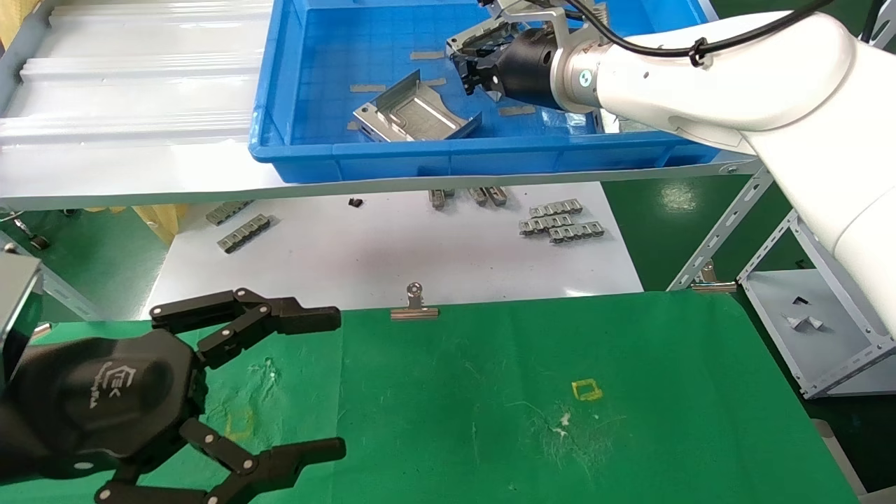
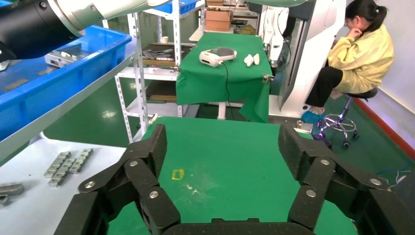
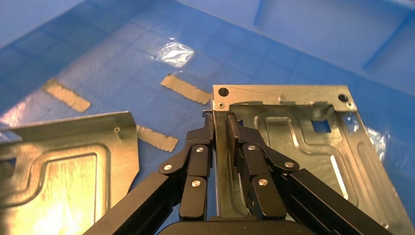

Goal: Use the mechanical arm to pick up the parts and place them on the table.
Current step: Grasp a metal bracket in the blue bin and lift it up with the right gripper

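One silver part [image 3: 288, 142] is being clamped by its flange in the right gripper [image 3: 220, 122] inside the blue bin [image 1: 364, 157]; the left gripper [image 1: 329, 385] is held spread over the green worktop [image 1: 560, 455]

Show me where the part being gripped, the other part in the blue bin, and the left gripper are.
part being gripped: right wrist view, on its embossed face.
other part [image 1: 413, 115]: head view, on its grooved middle.
left gripper [image 1: 339, 381]: head view, midway between its open fingertips.
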`<state>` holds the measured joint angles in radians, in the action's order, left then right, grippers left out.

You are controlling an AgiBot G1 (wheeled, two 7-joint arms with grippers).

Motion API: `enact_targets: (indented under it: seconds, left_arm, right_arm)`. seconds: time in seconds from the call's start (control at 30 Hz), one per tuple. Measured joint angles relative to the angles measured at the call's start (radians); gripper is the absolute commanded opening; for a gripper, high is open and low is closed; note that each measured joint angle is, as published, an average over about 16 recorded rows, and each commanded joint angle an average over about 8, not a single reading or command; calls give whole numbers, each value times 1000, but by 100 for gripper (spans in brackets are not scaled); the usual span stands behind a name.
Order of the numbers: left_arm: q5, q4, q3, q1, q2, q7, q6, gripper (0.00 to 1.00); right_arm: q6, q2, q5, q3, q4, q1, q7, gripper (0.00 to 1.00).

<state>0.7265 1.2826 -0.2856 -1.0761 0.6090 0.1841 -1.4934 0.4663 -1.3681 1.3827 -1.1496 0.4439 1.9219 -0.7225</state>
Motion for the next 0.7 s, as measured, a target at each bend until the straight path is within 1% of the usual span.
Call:
enact_targets:
  seconds: [0.2, 0.43, 0.57, 0.7]
  left_arm:
    - [0, 0, 0, 0, 0, 0, 0, 100]
    - [-1, 0, -1, 0, 0, 0, 0, 100]
    - [-1, 0, -1, 0, 0, -1, 1, 100]
    - [-1, 0, -1, 0, -1, -1, 1, 100]
  right_arm:
    - [-17, 4, -38, -20, 13, 5, 47, 0]
    - [-19, 13, -106, -2, 13, 29, 133, 0]
    - [24, 33, -151, 22, 19, 55, 198, 0]
    - [122, 77, -206, 55, 46, 82, 281, 0]
